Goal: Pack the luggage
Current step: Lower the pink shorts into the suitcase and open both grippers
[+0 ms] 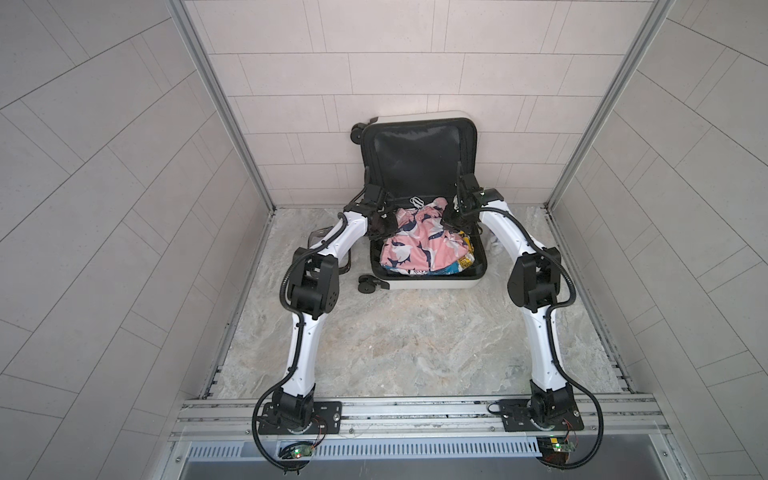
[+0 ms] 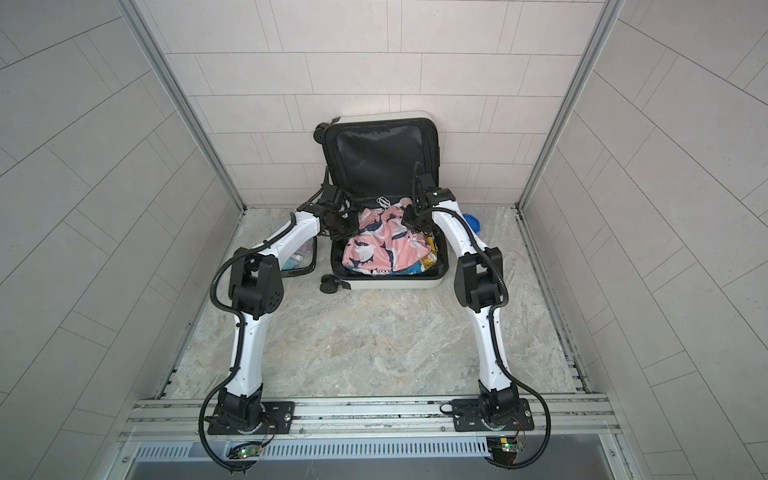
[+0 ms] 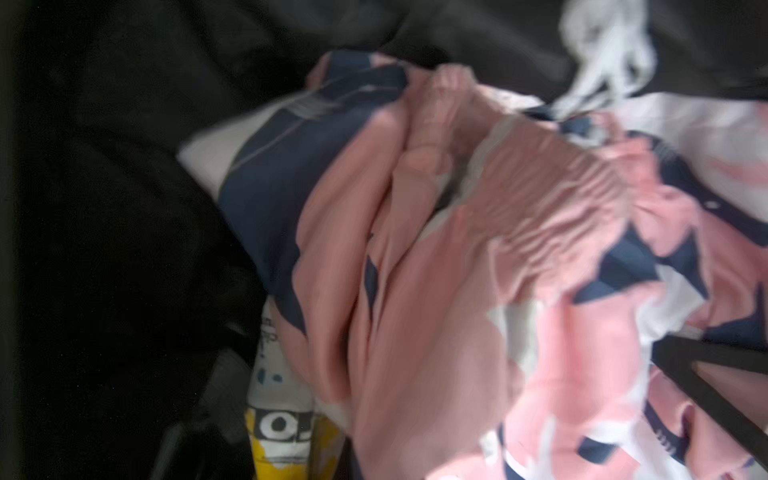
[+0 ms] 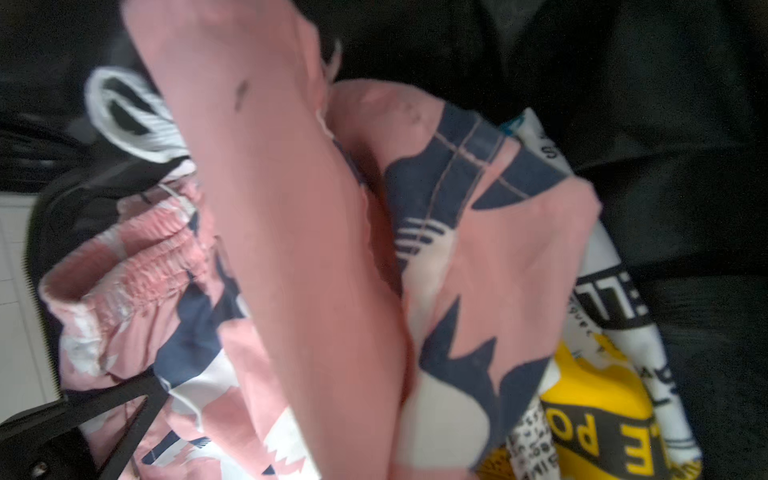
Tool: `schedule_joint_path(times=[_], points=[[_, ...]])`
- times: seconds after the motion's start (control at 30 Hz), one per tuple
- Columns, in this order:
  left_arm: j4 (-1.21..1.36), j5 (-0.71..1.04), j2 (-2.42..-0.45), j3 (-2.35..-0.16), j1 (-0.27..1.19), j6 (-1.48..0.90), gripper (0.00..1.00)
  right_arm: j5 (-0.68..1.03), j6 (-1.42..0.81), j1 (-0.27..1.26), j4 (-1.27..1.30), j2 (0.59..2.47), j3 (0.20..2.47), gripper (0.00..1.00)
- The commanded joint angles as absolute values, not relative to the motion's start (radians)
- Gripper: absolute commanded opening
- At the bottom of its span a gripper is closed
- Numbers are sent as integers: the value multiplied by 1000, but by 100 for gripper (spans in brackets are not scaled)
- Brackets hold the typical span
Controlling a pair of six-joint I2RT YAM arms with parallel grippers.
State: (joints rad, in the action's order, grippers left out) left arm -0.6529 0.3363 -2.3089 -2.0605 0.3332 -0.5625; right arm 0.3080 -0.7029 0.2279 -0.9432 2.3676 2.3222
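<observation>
High stereo pair, wrist views inside luggage

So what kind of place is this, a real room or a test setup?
Probably a robot test booth, not a home: tile-printed wall panels in aluminium framing, two arms bolted to a metal rail, and an open suitcase on a marble-look floor.

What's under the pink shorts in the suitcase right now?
Yellow, black and white printed fabric pokes out beneath the pink patterned shorts along the suitcase's right side. Blue and white fabric shows along the front edge; everything else below is covered.
</observation>
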Motion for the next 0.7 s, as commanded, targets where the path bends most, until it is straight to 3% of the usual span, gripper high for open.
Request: schedule_joint_path(times=[0.0,0.33,0.53,0.67], points=[[-721,293,-2343,-2105,332,-573,0,218,-735,225,-1047,2392,2346,0],[-780,253,-2405,-2130,331,-600,0,149,-764,232,-1088,2422,2330,0],[-803,257,-2402,-2166,328,-591,3,177,-732,235,-1073,2398,2377,47],[-812,252,-2387,-2197,329,-585,6,197,-721,231,-1057,2357,2408,63]])
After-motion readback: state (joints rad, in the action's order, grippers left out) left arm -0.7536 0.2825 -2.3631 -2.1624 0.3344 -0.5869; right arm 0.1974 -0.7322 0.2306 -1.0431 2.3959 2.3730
